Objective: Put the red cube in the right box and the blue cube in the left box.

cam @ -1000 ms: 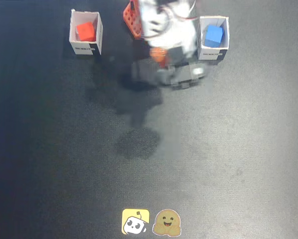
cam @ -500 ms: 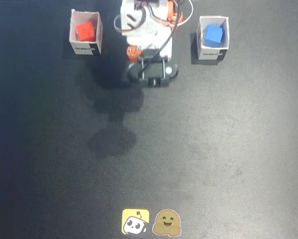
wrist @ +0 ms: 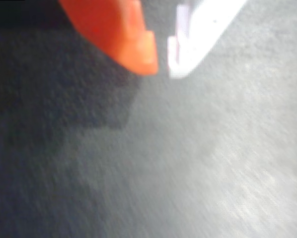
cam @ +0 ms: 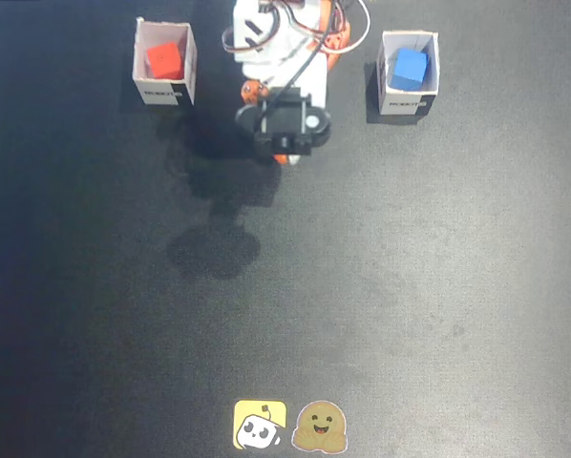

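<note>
Visible: gripper (wrist: 161,69) tips just below the camera mount in fixed view
Gripper: jaws nearly together, empty
Cubes: one red cube (cam: 163,61), one blue cube (cam: 410,67)
Boxes: two, one cube inside each

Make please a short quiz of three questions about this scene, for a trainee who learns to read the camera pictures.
1. True or false: in the fixed view, the red cube lies loose on the black mat.
2. Which cube sits in the white box on the right of the fixed view? A) red B) blue C) none
3. In the wrist view, does the gripper hold anything?

Key:
1. False; it sits inside the left white box.
2. B, the blue cube.
3. No; the fingertips stand close together with nothing between them.
</note>
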Controlling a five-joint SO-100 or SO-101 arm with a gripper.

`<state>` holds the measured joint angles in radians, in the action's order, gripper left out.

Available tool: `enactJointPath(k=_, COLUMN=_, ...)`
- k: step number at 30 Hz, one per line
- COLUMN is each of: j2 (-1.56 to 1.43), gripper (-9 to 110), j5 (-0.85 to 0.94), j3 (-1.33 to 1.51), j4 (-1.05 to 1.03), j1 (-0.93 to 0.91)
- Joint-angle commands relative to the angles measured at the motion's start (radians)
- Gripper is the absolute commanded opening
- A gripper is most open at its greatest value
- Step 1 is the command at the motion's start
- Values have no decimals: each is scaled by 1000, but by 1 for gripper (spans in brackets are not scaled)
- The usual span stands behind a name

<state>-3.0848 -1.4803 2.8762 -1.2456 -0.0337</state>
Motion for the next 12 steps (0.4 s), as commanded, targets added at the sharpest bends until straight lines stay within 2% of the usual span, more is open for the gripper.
enactJointPath(k=1, j2=-8, gripper=0, j5=55, j3=-5, j4=-15, j1=-20)
enactJointPath(k=12, j2=-8, gripper=0, j5=63, j3=-3, j4=-15, j1=-6)
